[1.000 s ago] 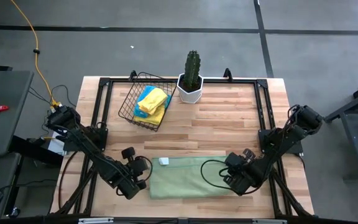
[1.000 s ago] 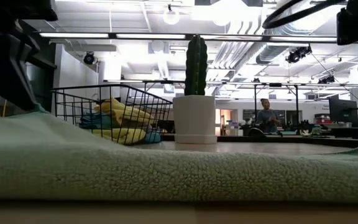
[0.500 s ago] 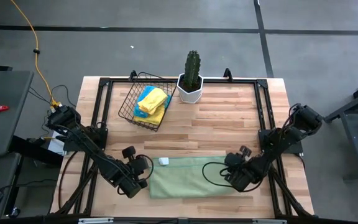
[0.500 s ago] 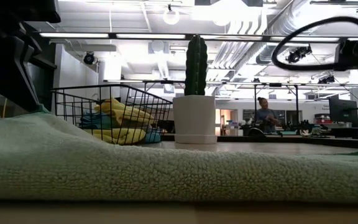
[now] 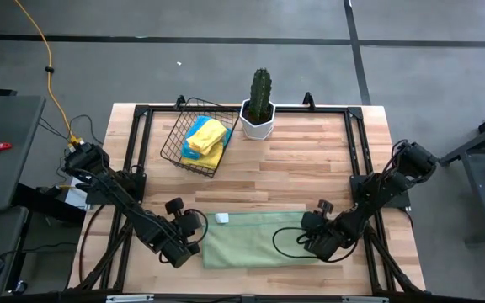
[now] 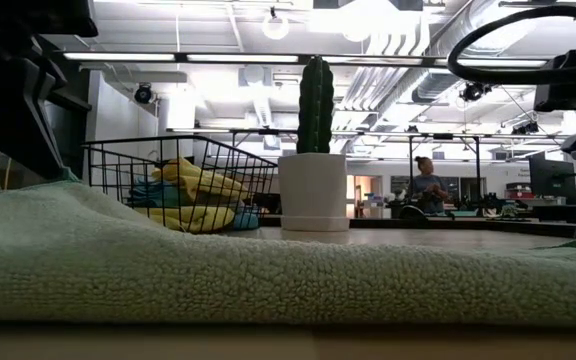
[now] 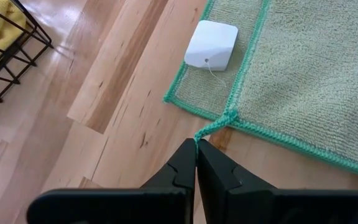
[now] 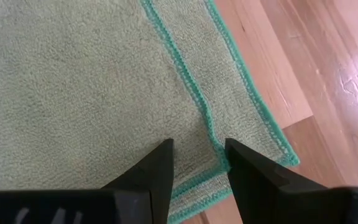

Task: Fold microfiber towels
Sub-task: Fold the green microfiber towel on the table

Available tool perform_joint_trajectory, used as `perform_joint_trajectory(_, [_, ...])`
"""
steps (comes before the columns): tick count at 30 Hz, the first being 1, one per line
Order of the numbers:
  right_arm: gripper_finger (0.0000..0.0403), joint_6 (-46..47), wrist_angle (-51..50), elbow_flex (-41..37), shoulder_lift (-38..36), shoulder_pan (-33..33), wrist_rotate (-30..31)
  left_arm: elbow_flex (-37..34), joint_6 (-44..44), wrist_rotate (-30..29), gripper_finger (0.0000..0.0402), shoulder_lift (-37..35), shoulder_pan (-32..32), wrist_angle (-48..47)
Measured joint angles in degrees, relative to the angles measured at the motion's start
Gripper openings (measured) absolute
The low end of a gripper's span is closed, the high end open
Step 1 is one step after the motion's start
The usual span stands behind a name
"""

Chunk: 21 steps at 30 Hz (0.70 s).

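Against the frame a second earlier, the right pincer (image 5: 313,238) has slid leftward along the near edge of the bench (image 5: 310,168), further in over the pale green towel (image 5: 251,240); in the low view its cable loop has come in at the upper right. The left pincer (image 5: 194,244) has not shifted, and the towel lies as it did.

Counted: one pale green towel lies flat, folded double, at the near middle of the bench, with one white tag (image 7: 211,45) at its far left corner. One wire basket (image 5: 194,135) at the far left holds more towels, yellow (image 5: 209,133) and turquoise (image 5: 194,150). One cactus in a white pot (image 5: 259,105) stands just beside the basket. Two arms are at work.

The left pincer is closed tight on a green edge thread at the towel's left corner. The right pincer hangs partly parted over the towel's right hem (image 8: 191,87), gripping nothing
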Motion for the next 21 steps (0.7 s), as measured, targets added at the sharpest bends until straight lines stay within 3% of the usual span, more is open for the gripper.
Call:
perform_joint_trajectory(6, [0.0114, -1.2, -0.1, 0.0, -0.1, 0.0, 0.0, 0.0, 0.0, 0.0, 0.0001, 0.0, 0.0, 0.0])
perform_joint_trajectory(13, [0.0012, -1.7, -2.2, 0.0, -0.4, 0.0, -1.2, 0.0, 0.0, 0.0, 0.0001, 0.0, 0.0, 0.0])
perform_joint_trajectory(21, [0.0004, -0.2, -9.6, 3.5, -3.0, 2.0, -0.4, 0.0, 0.0, 0.0, 0.0001, 0.0, 0.0, 0.5])
